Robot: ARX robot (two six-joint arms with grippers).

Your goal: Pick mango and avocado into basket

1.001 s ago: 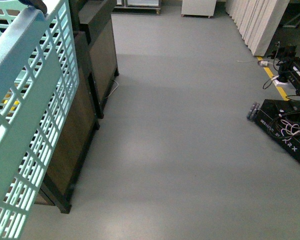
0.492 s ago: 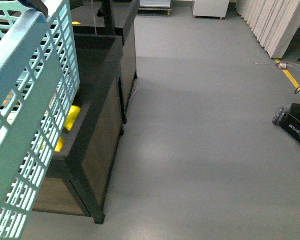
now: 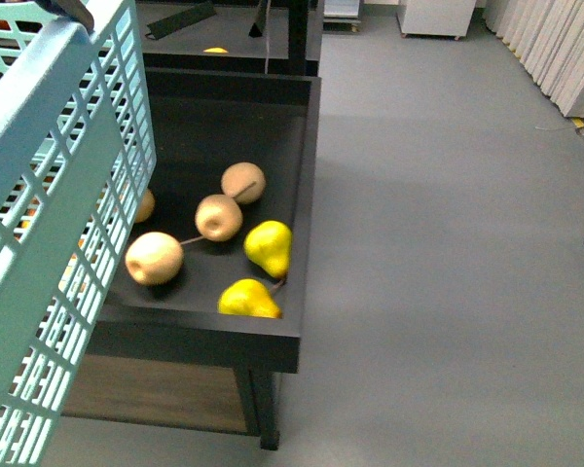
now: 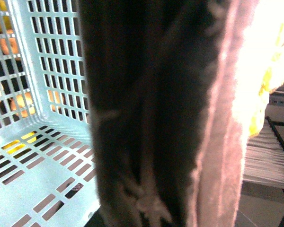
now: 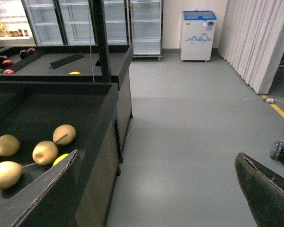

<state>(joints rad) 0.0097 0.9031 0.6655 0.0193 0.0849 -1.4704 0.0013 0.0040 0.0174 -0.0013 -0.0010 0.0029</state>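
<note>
The pale aqua basket (image 3: 49, 224) hangs tilted at the left of the front view, and its lattice wall fills that side. In the left wrist view I see its slotted floor (image 4: 42, 175) behind a blurred brown handle (image 4: 146, 113), which my left gripper is shut on; the fingers are hidden. My right gripper (image 5: 154, 189) is open and empty above the floor beside the bin. No avocado is in view. A small yellow fruit (image 3: 214, 49) lies in the farther bin, too small to name.
A black display bin (image 3: 302, 195) holds four tan round fruits (image 3: 219, 216) and two yellow pears (image 3: 269, 245). A second bin (image 5: 61, 61) stands behind it with dark red fruits (image 5: 4, 60). Fridges, a white chest freezer (image 5: 197, 29) and curtains (image 5: 255, 38) line the back.
The front view has swung left: the black bin with tan fruits and yellow pears has come fully into view, and the robot base at the right has left it. The basket keeps its place.
</note>
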